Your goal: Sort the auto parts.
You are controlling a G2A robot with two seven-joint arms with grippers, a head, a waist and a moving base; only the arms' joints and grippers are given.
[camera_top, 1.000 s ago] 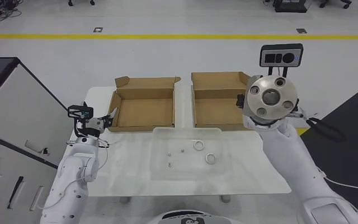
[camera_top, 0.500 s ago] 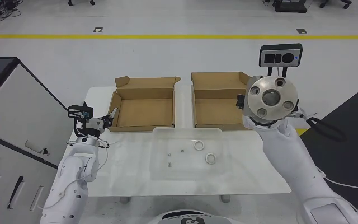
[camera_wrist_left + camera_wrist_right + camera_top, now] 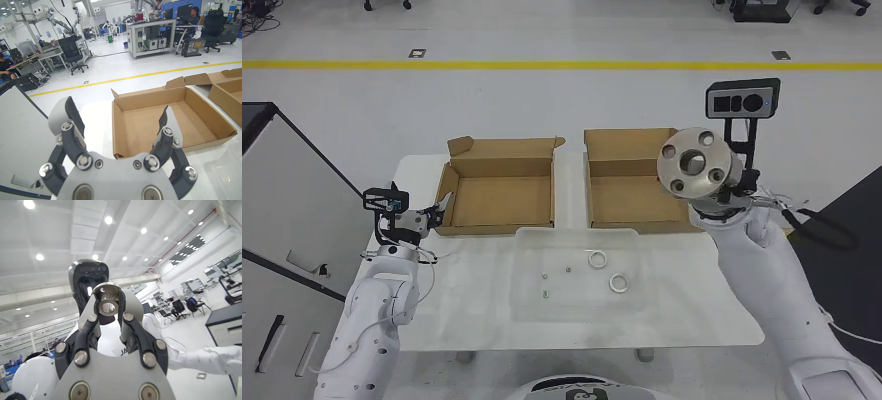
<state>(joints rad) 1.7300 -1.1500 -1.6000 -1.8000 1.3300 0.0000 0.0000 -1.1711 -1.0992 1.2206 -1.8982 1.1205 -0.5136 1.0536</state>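
From above, we see the flanged metal hub (image 3: 697,163) held aloft over the outer edge of the right cardboard box (image 3: 627,205). One ring (image 3: 596,260), a second ring (image 3: 619,283) and smaller bits lie in the clear tray (image 3: 532,250) on the worktop (image 3: 462,300). In the left wrist view, our left gripper (image 3: 119,111) stands wide open and empty, just beside the left cardboard box (image 3: 149,98). In the right wrist view, our right gripper (image 3: 108,296) is clamped on the hub's neck.
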